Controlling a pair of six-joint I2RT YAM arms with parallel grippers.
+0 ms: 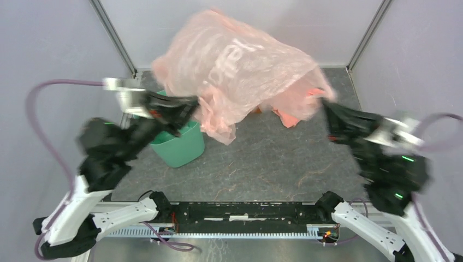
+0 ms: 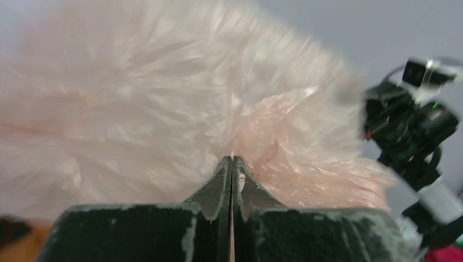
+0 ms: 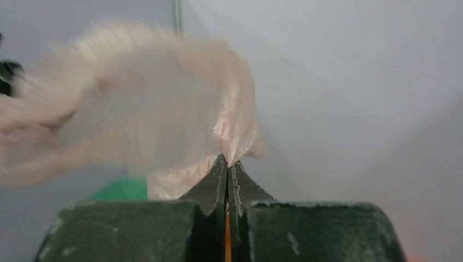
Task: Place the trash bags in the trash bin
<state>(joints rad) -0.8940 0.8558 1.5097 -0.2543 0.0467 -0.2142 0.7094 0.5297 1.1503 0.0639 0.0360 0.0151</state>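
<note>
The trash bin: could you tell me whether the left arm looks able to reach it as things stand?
Probably yes. The trash bin sits close under the left gripper, nothing between them. That gripper is shut on the pink trash bag, which the right gripper also pinches, so the bag may tether it.

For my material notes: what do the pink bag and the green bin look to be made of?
The trash bag looks like thin plastic film: translucent pale pink, glossy, finely wrinkled. The trash bin seems to be moulded plastic: opaque mint green, smooth walls, though little of it shows.
</note>
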